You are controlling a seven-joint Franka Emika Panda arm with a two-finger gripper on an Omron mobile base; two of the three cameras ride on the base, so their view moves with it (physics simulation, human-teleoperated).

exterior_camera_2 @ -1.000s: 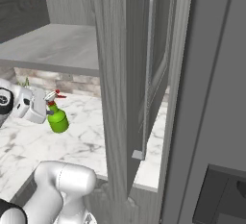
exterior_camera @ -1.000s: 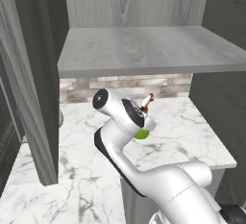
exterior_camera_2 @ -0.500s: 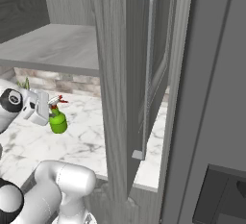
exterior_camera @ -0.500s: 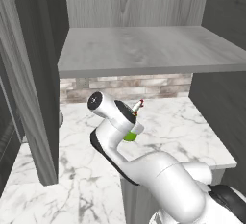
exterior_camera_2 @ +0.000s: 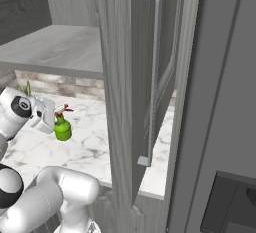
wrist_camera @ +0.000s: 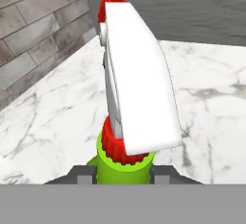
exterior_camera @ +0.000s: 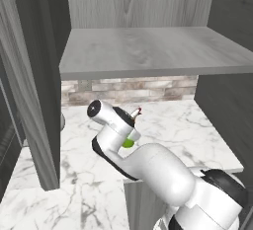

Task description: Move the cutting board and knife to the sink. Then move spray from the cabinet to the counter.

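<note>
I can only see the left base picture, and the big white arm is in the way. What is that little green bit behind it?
Observer: It is the spray, a green bottle with a red-and-white trigger top. The right base view shows its whole side.
Operator: Is the robot holding it?
Observer: Yes. In the hand view the gripper is shut on the bottle just under its red collar.
Operator: Is it standing on the counter?
Observer: In the right base view it seems to hang upright just above the counter, below the shelf.
</note>
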